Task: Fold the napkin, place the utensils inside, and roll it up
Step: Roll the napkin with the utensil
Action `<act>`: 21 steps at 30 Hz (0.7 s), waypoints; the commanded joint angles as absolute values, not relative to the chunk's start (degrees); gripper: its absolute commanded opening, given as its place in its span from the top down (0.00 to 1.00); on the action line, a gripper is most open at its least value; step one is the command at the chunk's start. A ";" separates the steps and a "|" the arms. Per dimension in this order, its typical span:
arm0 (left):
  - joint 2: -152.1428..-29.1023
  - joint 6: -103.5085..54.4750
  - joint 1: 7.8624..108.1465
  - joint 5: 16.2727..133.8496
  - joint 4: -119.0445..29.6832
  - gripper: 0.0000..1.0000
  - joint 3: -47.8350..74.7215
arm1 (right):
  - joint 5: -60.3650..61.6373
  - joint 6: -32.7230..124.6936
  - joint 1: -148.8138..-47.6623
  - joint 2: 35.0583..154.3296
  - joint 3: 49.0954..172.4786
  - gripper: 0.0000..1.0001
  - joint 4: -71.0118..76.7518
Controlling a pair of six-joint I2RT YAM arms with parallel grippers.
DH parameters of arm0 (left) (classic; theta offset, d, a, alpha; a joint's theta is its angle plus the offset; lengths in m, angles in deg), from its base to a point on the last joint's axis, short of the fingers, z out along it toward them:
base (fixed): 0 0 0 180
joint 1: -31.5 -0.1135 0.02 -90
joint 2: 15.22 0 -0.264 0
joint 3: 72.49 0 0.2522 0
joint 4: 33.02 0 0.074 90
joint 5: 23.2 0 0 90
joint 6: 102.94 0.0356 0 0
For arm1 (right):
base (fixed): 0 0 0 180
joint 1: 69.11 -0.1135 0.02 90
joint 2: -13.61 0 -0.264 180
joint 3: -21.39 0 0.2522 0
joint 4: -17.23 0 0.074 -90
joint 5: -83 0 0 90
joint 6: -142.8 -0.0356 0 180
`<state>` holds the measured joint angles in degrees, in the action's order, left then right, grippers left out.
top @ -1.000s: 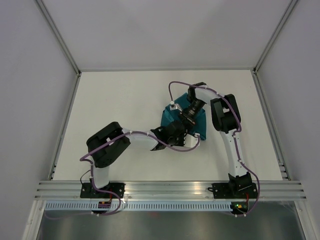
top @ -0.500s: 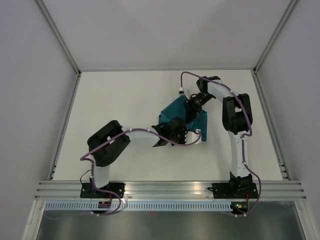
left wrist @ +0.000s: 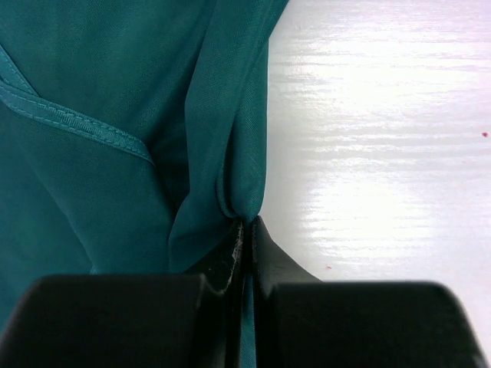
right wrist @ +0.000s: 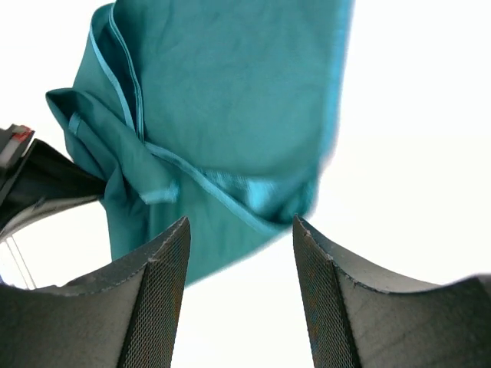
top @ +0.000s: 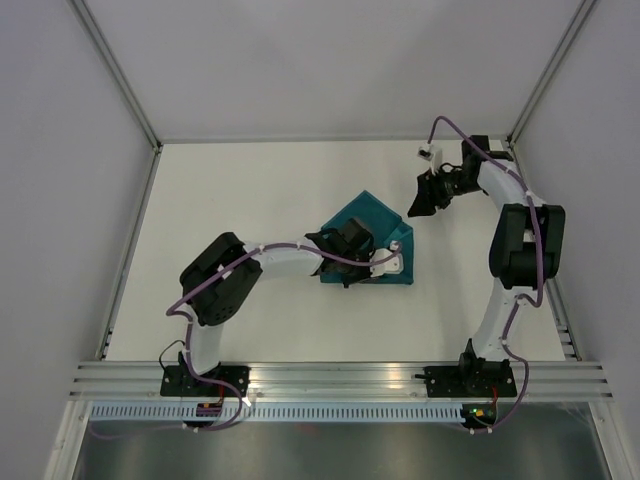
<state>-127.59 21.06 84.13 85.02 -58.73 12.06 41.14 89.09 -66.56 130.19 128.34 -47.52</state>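
Napkin (top: pixel 372 222): teal cloth, folded into a layered bundle with one corner pointing to the far side.
Position: flat on the white table (top: pixel 250 190), a little right of centre, between the two arms.
Folds: several layers overlap. A stitched hem (left wrist: pixel 77 123) runs diagonally across the cloth in the left wrist view. In the right wrist view, a loose flap and bunched edges sit on the left side.
Left gripper (left wrist: pixel 247 239): jaws clamped tight on a pinched fold at the napkin's edge, with cloth running down between the fingers. Bare table lies just right of the pinch.
Left arm (top: pixel 280 268): forearm reaches right from its base, and the wrist lies over the near part of the napkin in the top view.
Right gripper (right wrist: pixel 239 226): jaws spread wide, nothing between them. It sits near the napkin's far-right corner but apart from the cloth, fingers aimed back at it.
Right arm (top: pixel 520 240): stretched up the right side of the table.
Surroundings: grey panels (top: pixel 60 150) enclose the table. An aluminium rail (top: pixel 340 378) at the near edge carries both bases.
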 commanded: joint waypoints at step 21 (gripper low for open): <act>-142.83 5.96 71.06 123.31 -78.07 0.98 29.69 | 33.00 109.84 -78.06 79.01 77.44 0.34 -20.00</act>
<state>-140.66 9.04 71.78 115.57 -75.80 27.36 38.34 109.40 -73.93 81.53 81.61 -31.93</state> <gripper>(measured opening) 0.043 0.656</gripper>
